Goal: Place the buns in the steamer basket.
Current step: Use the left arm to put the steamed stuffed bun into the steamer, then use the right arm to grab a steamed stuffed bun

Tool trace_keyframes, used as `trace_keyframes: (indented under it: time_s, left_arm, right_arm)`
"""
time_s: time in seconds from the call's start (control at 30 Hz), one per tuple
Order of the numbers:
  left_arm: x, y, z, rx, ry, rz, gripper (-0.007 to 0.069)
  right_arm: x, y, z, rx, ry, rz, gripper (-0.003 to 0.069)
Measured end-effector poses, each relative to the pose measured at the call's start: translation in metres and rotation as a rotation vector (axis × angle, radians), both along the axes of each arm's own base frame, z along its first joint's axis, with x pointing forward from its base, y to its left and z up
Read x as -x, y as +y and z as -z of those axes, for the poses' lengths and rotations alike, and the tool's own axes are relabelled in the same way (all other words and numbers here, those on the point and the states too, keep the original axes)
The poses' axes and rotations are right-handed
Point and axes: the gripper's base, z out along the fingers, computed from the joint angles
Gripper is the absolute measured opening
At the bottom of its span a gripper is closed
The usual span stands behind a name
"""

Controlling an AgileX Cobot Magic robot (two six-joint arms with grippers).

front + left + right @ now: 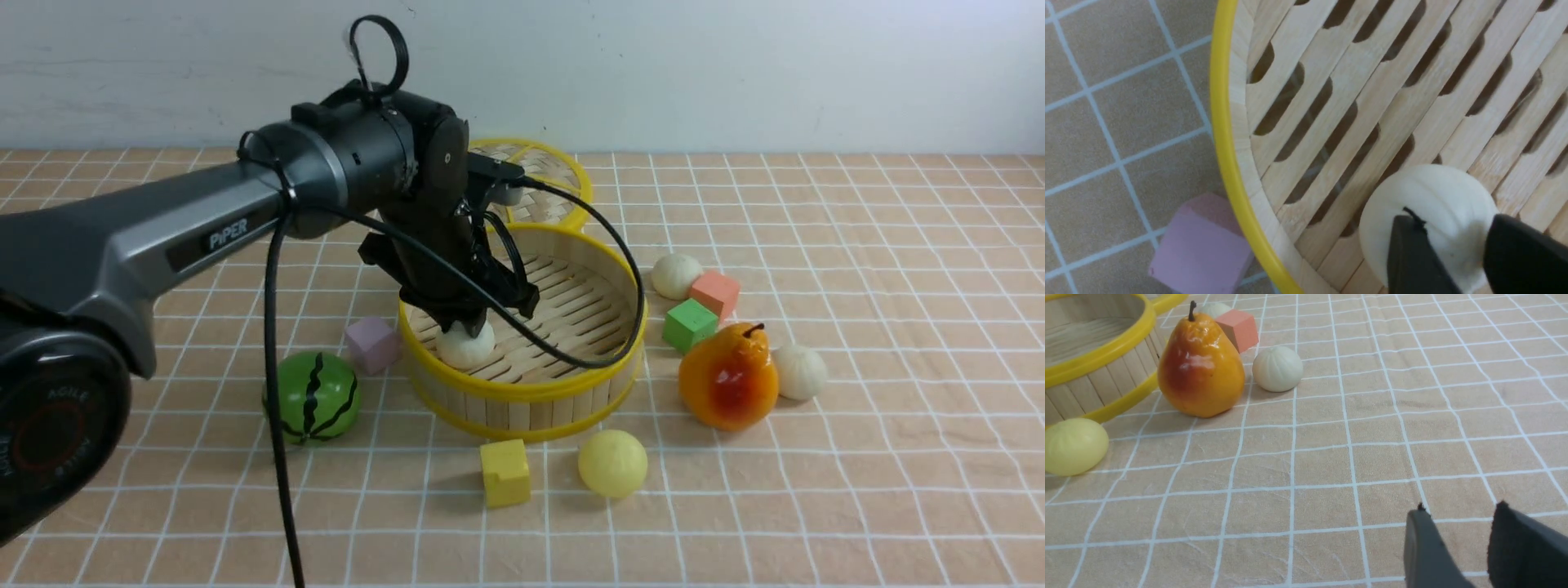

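Note:
The steamer basket [522,392] stands mid-table, its slatted floor [1355,81] filling the left wrist view. One off-white bun [465,347] [1437,192] rests on that floor near the wall. My left gripper [472,325] [1453,218] is down over it, open, with its fingertips at the top of the bun. Two more off-white buns [676,275] [800,371] lie right of the basket, and a pale yellow bun [612,463] lies in front of it. My right gripper [1461,506] hovers open over bare cloth, with nothing between its fingers.
An orange pear [728,376] stands between the basket and the right bun. Green [690,324] and orange [715,294] cubes sit beside it. A yellow cube [504,472], a pink cube [371,343], a watermelon ball [313,398] and the woven lid [539,175] ring the basket.

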Motion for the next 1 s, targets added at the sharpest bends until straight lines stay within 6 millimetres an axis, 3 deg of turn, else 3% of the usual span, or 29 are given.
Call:
trace_keyframes:
  time_s: [0.1,0.17,0.23,0.27,0.37,0.47,0.53,0.57,0.6,0.7,0.83,1.0]
  left_arm:
    - [0.004,0.003,-0.01,0.008,0.006,-0.037,0.0393]
    - [0.011,0.007,-0.028,0.003,0.012,-0.05,0.047]
    - [0.016,0.009,-0.039,0.004,0.014,-0.054,0.0495]
    - [0.026,0.014,-0.058,0.017,0.021,-0.061,0.0517]
    - [0.049,0.019,-0.092,0.073,0.065,-0.079,0.0508]
    - [0.077,0.012,-0.107,0.085,0.103,-0.046,0.0388]
    - [0.088,0.006,-0.104,0.066,0.121,-0.02,0.0302]
    - [0.104,-0.007,-0.093,0.032,0.156,0.03,0.0192]
    - [0.108,-0.011,-0.09,0.022,0.167,0.045,0.0179]
    - [0.141,-0.046,-0.065,-0.04,0.212,0.204,-0.0003]
    - [0.164,-0.085,-0.045,-0.048,0.213,0.334,-0.0013]
    - [0.156,-0.108,-0.017,-0.068,0.226,0.361,0.0027]
  right_arm:
    - [0.0,0.0,0.0,0.0,0.0,0.0,0.0239]
    - [0.0,0.0,0.0,0.0,0.0,0.0,0.0239]
    - [0.0,0.0,0.0,0.0,0.0,0.0,0.0239]
    - [0.0,0.0,0.0,0.0,0.0,0.0,0.0239]
    - [0.0,0.0,0.0,0.0,0.0,0.0,0.0239]
    - [0.0,0.0,0.0,0.0,0.0,0.0,0.0239]
    - [0.0,0.0,0.0,0.0,0.0,0.0,0.0239]
    - [0.0,0.0,0.0,0.0,0.0,0.0,0.0239]
    - [0.0,0.0,0.0,0.0,0.0,0.0,0.0239]
    - [0.0,0.0,0.0,0.0,0.0,0.0,0.0239]
    - [0.0,0.0,0.0,0.0,0.0,0.0,0.0239]
    - [0.0,0.0,0.0,0.0,0.0,0.0,0.0239]
